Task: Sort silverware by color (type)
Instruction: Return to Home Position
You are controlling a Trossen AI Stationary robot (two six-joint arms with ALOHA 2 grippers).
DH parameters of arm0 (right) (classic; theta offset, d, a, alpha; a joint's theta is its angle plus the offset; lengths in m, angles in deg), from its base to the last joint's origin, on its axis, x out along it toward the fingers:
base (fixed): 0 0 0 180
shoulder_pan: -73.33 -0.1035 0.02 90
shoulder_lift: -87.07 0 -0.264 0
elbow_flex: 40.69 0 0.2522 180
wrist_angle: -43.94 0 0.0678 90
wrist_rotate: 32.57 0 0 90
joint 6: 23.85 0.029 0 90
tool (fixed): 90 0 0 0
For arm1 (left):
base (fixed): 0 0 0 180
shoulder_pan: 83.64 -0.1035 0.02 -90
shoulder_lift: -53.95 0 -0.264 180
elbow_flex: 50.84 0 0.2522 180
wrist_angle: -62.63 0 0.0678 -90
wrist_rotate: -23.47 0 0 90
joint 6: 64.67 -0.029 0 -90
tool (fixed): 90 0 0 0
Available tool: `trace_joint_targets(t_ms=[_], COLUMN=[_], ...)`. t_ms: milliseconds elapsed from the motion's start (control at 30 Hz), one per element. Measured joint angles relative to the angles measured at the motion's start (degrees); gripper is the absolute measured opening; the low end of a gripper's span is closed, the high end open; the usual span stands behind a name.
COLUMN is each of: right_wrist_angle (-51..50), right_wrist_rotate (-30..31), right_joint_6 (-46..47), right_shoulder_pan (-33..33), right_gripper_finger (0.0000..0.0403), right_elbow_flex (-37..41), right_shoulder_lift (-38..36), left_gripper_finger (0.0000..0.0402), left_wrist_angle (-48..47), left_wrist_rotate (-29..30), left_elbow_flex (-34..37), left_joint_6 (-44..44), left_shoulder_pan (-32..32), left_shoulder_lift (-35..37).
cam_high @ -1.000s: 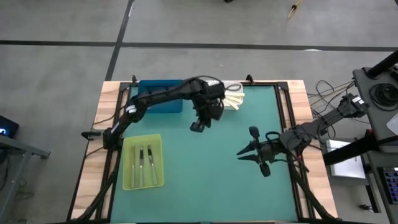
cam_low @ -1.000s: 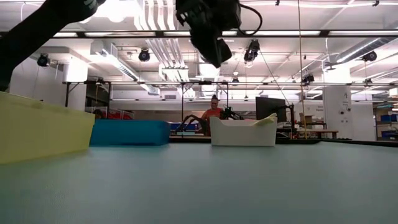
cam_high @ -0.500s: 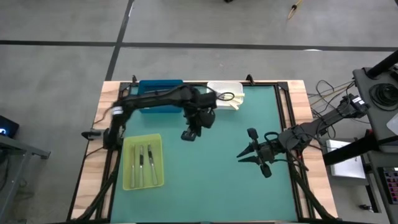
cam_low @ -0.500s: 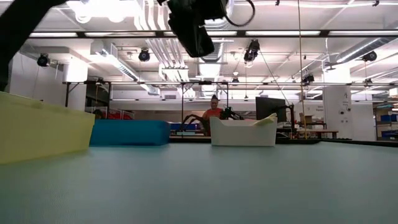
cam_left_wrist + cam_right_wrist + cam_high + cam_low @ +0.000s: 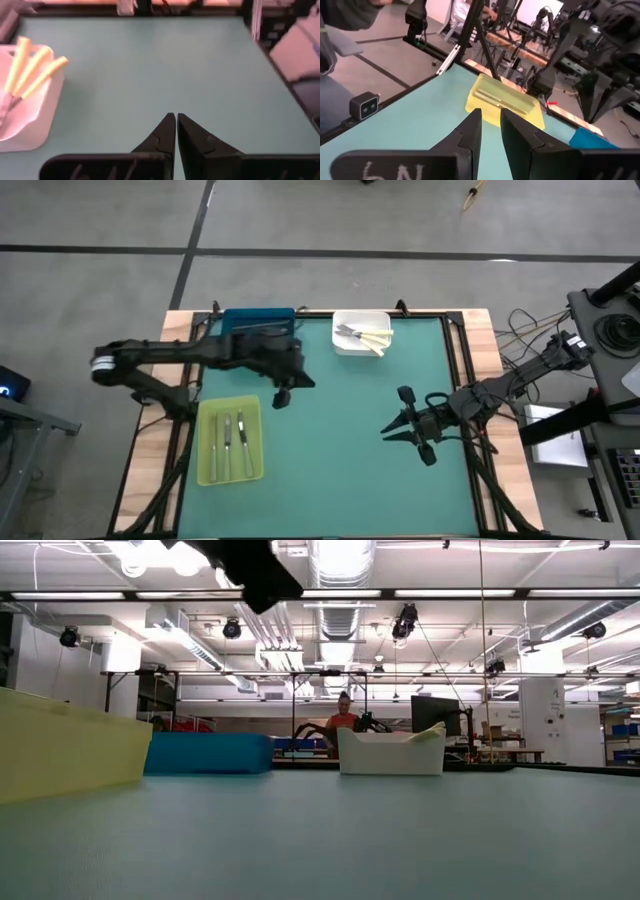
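Observation:
The silverware lies in two trays. Knives with pale yellow handles (image 5: 375, 340) and grey pieces lie in the white tray (image 5: 345, 348) at the far edge. The left wrist view shows these knives (image 5: 35, 70) too. Three grey utensils (image 5: 228, 438) lie in the yellow-green tray (image 5: 205, 470) at the near left. My left gripper (image 5: 280, 400) hangs shut and empty above the mat between the blue tray and the yellow-green tray, its fingertips (image 5: 176, 116) together. My right gripper (image 5: 388, 430) waits over the mat's right half, its fingers (image 5: 490, 112) a little apart and holding nothing.
A blue tray (image 5: 258, 320) stands at the far left, partly under the left arm. The low view shows the three trays in a row: yellow-green (image 5: 65, 745), blue (image 5: 208, 753), white (image 5: 392, 752). Bare green mat fills the middle. A person sits far behind the table.
My left arm has swung away from the white tray toward the table's left edge and a little nearer. Its gripper has travelled from beside that tray to a spot close to the blue and yellow-green trays. The right arm has kept still.

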Motion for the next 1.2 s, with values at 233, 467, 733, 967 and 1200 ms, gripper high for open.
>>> trace_joint_targets(t_ms=[233,467,733,967,1200], right_wrist_angle=[3.3,2.9,0.9,-10.3,-12.1], right_wrist_rotate=[-0.1,-0.1,0.1,0.1,0.2], right_joint_6=[-1.3,-1.1,-0.4,3.0,2.8], right_shoulder_pan=[2.4,6.0,8.0,8.0,8.0], right_gripper_finger=[0.0063,0.0063,0.0063,0.0063,0.0063], right_elbow_flex=[2.3,3.8,5.9,6.5,12.5], right_shoulder_lift=[0.0,-0.8,-4.9,-17.1,-31.9], left_gripper_finger=[0.0000,0.0000,0.0000,0.0000,0.0000], left_wrist_angle=[17.3,31.0,41.7,42.7,42.0], left_wrist_rotate=[6.0,9.2,19.5,38.0,49.0], left_elbow_flex=[16.3,30.4,41.7,47.3,54.5], left_joint_6=[4.2,8.6,12.2,12.8,14.8], left_shoulder_pan=[0.0,0.0,0.0,0.0,0.0], left_shoulder_lift=[14.0,27.6,40.6,48.7,53.4])
